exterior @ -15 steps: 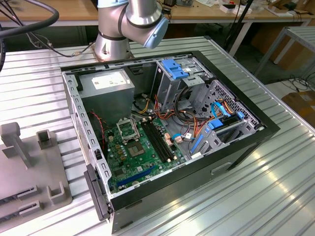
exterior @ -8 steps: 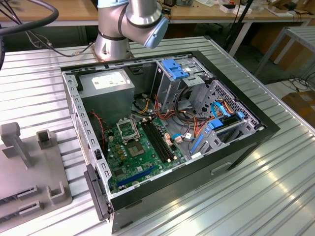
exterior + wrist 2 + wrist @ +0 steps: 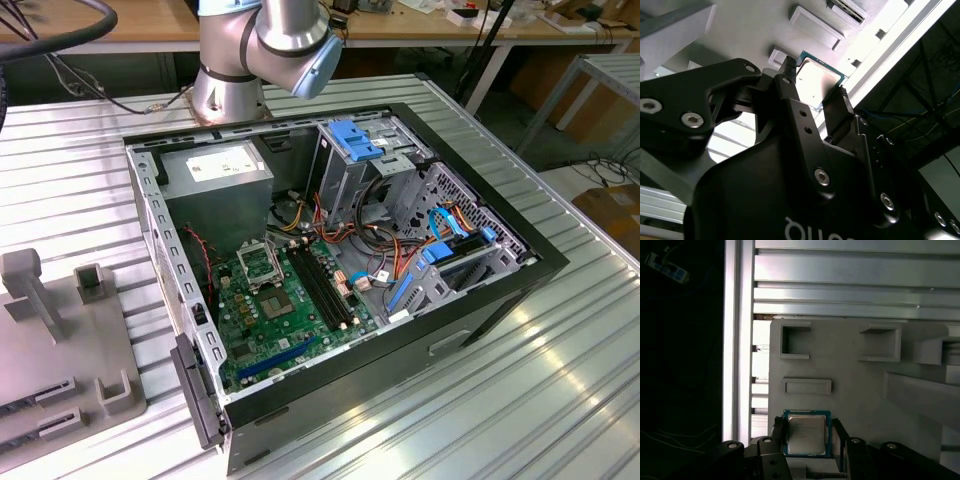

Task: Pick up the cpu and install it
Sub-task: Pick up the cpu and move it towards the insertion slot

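- Our gripper [image 3: 808, 433] clamps the cpu [image 3: 806, 435] by two edges over the grey tray [image 3: 860, 390].
- We judge a level, light hold matters most here.

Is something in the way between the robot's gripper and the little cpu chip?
Nothing visible is in the way. In the first wrist view the gripper sits right around the cpu, near the edge of the grey plate.
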`<state>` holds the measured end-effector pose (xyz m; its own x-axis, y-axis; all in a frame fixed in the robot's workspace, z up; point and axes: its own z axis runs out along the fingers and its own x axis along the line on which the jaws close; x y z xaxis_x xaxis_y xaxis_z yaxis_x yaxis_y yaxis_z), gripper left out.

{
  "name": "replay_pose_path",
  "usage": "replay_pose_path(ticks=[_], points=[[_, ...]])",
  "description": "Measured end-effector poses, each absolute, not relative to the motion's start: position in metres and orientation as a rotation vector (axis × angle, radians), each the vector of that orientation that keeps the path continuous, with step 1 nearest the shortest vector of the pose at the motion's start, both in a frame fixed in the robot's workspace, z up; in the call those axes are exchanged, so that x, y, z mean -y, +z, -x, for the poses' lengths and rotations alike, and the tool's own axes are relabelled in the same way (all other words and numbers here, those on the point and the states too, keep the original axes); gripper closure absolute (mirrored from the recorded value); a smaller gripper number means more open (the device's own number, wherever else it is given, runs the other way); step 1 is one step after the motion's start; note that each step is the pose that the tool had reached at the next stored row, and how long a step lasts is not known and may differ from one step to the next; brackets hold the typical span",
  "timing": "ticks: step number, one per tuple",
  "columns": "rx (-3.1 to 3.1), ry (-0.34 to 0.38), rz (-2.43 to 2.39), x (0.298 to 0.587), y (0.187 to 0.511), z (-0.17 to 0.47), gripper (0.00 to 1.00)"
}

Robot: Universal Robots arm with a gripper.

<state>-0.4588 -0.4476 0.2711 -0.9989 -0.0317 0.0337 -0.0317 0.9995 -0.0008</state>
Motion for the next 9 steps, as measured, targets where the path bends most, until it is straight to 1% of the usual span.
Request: replay_pose_path(ticks=[9], points=[[3.107,0.002,-0.049,0.4476,0.2755,0.4588,0.53]])
